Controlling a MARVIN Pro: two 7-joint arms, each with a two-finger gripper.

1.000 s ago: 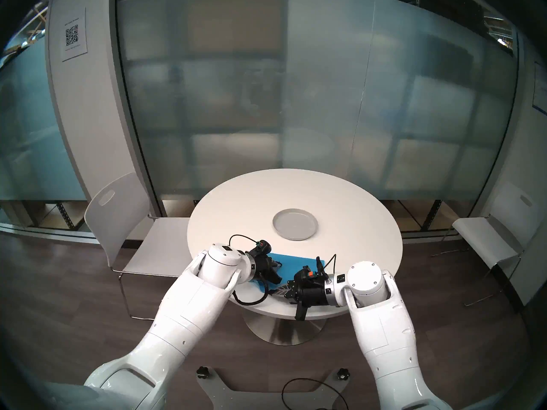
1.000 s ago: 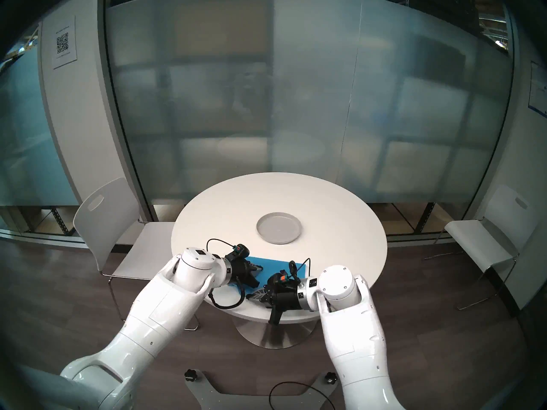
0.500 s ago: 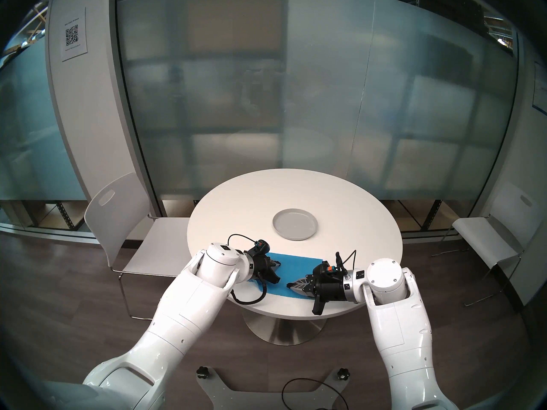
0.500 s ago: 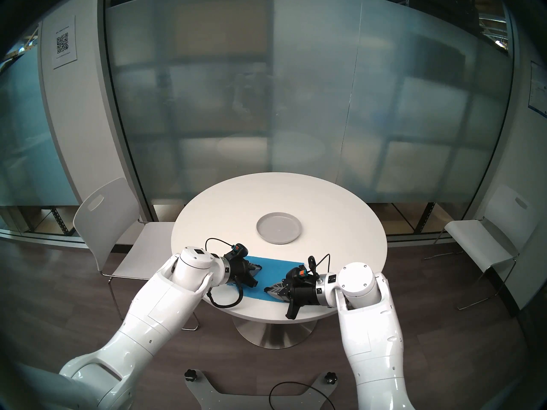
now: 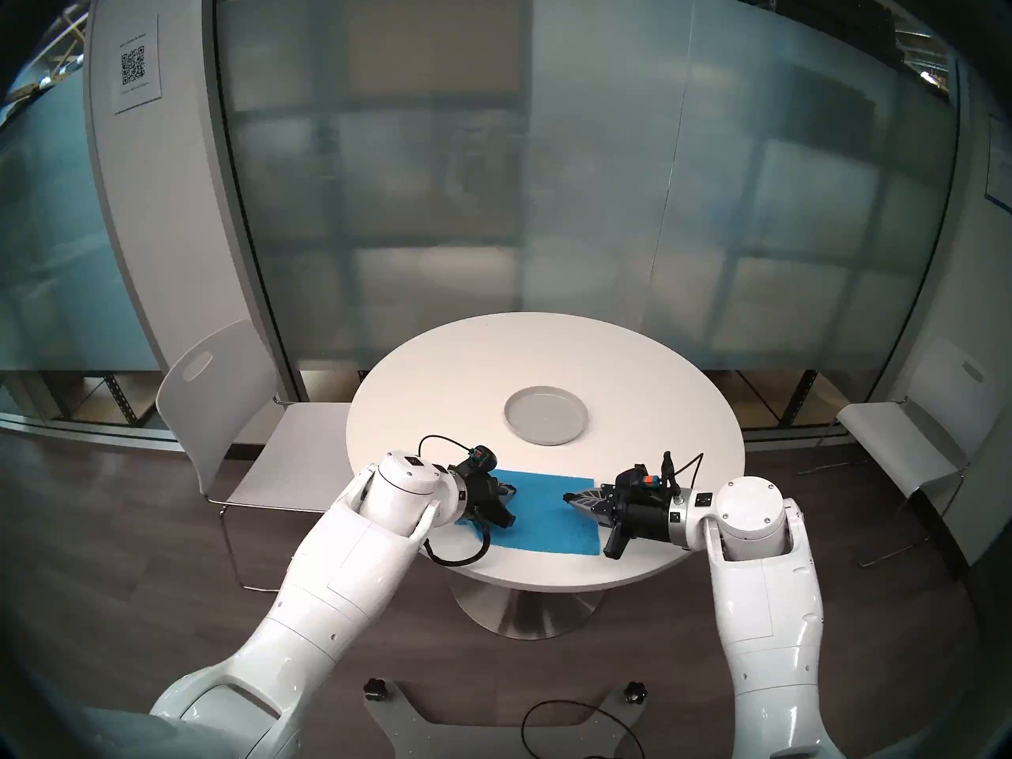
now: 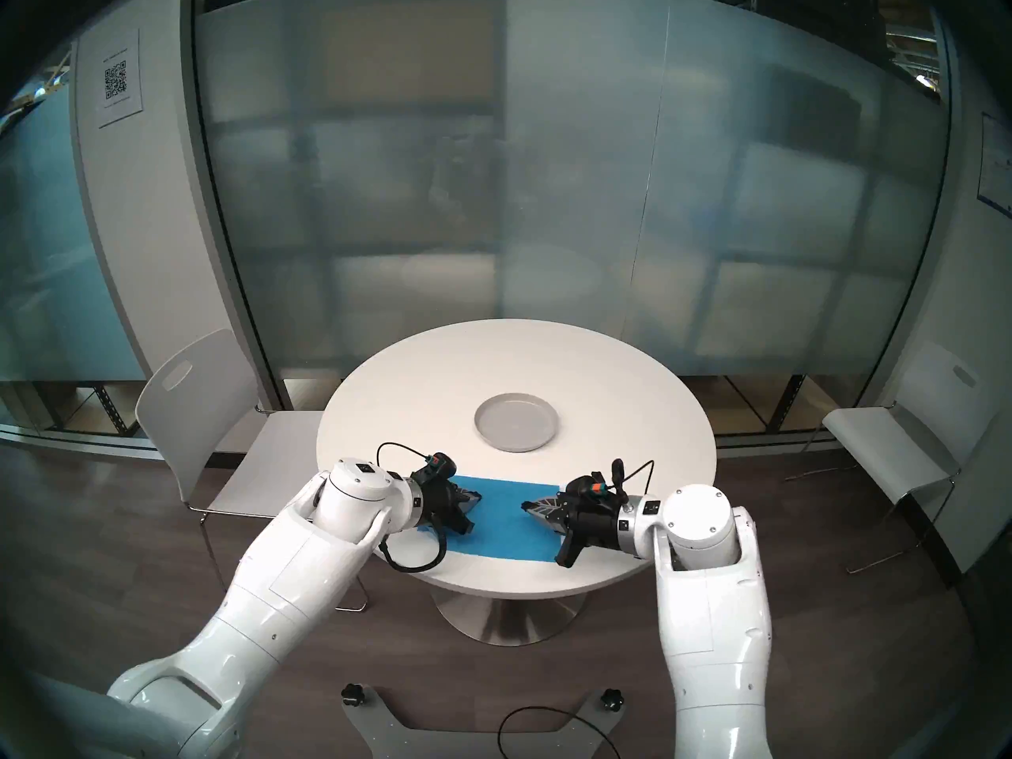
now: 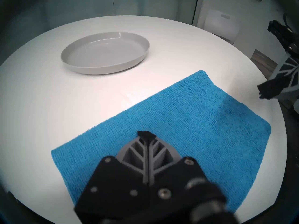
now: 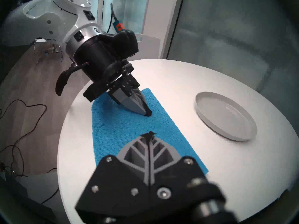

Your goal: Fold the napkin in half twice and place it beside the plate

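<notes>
White laminate, round and broad: the table [image 5: 438, 369], carrying everything of the task. Bright blue terry next, the napkin [image 5: 542, 514], lying flat as a long rectangle near the table's front edge, its long sides running left to right. Cannot tell from the layers whether one fold is already in. Beyond it, well apart and toward the table's middle, the light-grey plate [image 5: 546, 443], empty.

Smaller still, the left end effector [image 5: 512, 489]: clenched, grasping nothing, tip pressed onto the cloth near its left end, seemingly as a pin. Last, the right end effector [image 5: 567, 498]: likewise clenched and empty, hanging just above the napkin's right end without touching it.

Probably a fold in preparation, right end over left. To do it well:

- Open the right jaws before descending, not on contact.
- Come down at the right short hem and pinch every layer there, not just the top one.
- Lift only a little and carry the hem low across to the left hem, so that the soft cloth does not sag or twist.
- Keep the left pin on until the moving edge nears, then clear it so that nothing gets trapped.
- Match hems before releasing.
- Mind the table's front edge: easy to drag the cloth off.
</notes>
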